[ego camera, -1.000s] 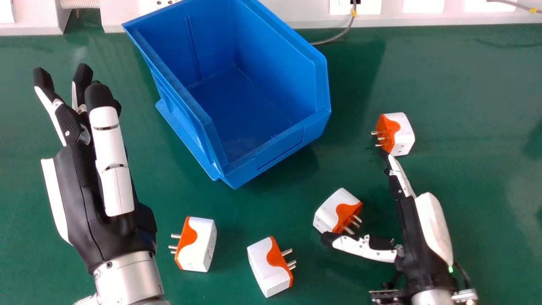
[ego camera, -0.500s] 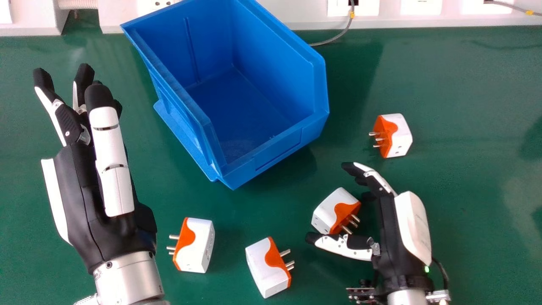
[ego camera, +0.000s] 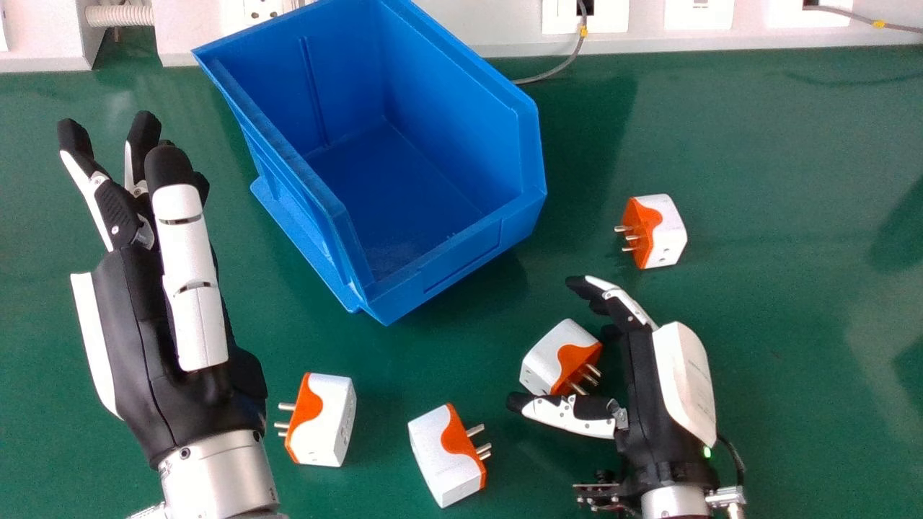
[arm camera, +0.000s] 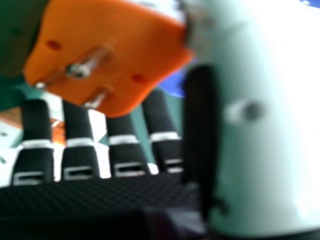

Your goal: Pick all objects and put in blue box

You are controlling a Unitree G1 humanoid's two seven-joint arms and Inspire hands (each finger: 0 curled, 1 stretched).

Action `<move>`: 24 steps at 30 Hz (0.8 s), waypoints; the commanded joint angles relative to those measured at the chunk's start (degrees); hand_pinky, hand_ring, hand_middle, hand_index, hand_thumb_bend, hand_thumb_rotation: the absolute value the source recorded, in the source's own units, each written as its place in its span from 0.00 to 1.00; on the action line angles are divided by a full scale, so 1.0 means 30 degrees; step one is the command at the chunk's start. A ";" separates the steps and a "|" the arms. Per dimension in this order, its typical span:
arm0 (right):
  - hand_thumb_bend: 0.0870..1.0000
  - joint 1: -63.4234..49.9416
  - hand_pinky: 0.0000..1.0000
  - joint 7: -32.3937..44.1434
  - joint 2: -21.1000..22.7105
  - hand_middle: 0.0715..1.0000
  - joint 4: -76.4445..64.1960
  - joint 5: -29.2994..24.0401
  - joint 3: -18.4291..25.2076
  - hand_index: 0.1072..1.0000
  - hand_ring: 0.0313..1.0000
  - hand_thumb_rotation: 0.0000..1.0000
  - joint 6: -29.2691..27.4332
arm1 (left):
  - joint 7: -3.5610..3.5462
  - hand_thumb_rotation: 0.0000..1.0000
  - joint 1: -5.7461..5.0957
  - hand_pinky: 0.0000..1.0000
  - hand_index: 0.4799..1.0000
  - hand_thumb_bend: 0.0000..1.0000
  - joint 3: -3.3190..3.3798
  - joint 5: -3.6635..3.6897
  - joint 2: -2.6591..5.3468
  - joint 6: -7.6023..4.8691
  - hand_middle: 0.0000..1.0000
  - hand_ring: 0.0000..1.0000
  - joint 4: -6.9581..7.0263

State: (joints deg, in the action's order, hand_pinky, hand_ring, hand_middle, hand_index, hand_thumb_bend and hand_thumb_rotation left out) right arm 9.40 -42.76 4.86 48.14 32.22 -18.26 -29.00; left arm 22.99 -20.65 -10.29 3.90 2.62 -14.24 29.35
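Currently the pick step is in hand, at the grasp stage, judging by the right hand [ego camera: 645, 389] set about one plug adapter [ego camera: 551, 353]. The adapter lies on the green table [ego camera: 779, 324], on the robot's side of the blue box [ego camera: 458, 252] and somewhat to the right of it. The hand is wide open, with fingers extended past the adapter's far right corner and the thumb along its near end. It has no closed grip; whether the thumb makes contact cannot be told.

Orientation: the prongs [ego camera: 591, 373] point to the near right, toward the palm, and the right hand view shows the orange face [arm camera: 110, 55] turned toward the hand. The long axis appears to run diagonally, from near left to far right, across the prong direction.

Next move: close thumb and fingers on the white body, verify the hold, then lift clear of the box wall and release inside. Caution: the prongs may keep the palm from seating and turn the adapter during closure.

Remaining for pickup: the far right adapter [ego camera: 667, 231], the near middle adapter [ego camera: 443, 458] and the near left adapter [ego camera: 328, 418]. The left hand [ego camera: 144, 346] is idle at the left of the head view, fingers extended.
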 commanded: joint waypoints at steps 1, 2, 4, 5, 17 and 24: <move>0.46 -0.0724 0.34 0.0652 -0.0210 0.47 0.0276 0.0186 -0.0463 0.47 0.41 0.00 0.0380 | -0.0054 0.78 -0.0160 0.94 0.90 0.56 -0.0286 -0.0094 0.1388 -0.0222 0.96 0.97 0.0350; 0.46 -0.0744 0.34 0.0637 -0.0210 0.47 0.0214 0.0144 -0.0458 0.46 0.41 0.00 0.0374 | -0.0035 0.78 -0.0156 0.94 0.90 0.56 -0.0302 -0.0112 0.1409 -0.0175 0.96 0.97 0.0383; 0.46 -0.0774 0.34 0.0350 -0.0190 0.47 0.0074 0.0193 -0.0461 0.45 0.41 0.00 0.0342 | 0.0024 0.78 -0.0125 0.94 0.89 0.56 -0.0315 -0.0164 0.1461 -0.0143 0.96 0.97 0.0375; 0.45 -0.0784 0.33 0.0154 -0.0177 0.47 0.0007 0.0257 -0.0467 0.45 0.40 0.00 0.0325 | 0.0056 0.78 -0.0102 0.94 0.89 0.56 -0.0316 -0.0150 0.1502 -0.0142 0.96 0.97 0.0353; 0.44 -0.1033 0.30 -0.1664 0.0035 0.48 -0.1587 0.0822 -0.0385 0.50 0.40 0.00 -0.0016 | -0.0008 0.78 0.0185 0.94 0.88 0.56 -0.0207 -0.0204 0.1440 -0.0221 0.96 0.97 0.0152; 0.44 -0.1628 0.30 -0.1913 0.0395 0.48 -0.4654 0.1071 0.0284 0.49 0.41 0.00 -0.0077 | 0.0046 0.77 0.0348 0.94 0.87 0.56 -0.0189 -0.0155 0.1516 -0.0198 0.96 0.97 0.0127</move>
State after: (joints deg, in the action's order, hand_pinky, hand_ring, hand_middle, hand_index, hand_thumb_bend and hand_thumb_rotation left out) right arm 4.32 -47.05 5.69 36.76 34.66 -18.10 -28.32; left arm 23.01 -20.16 -10.27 3.91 2.63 -14.23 29.09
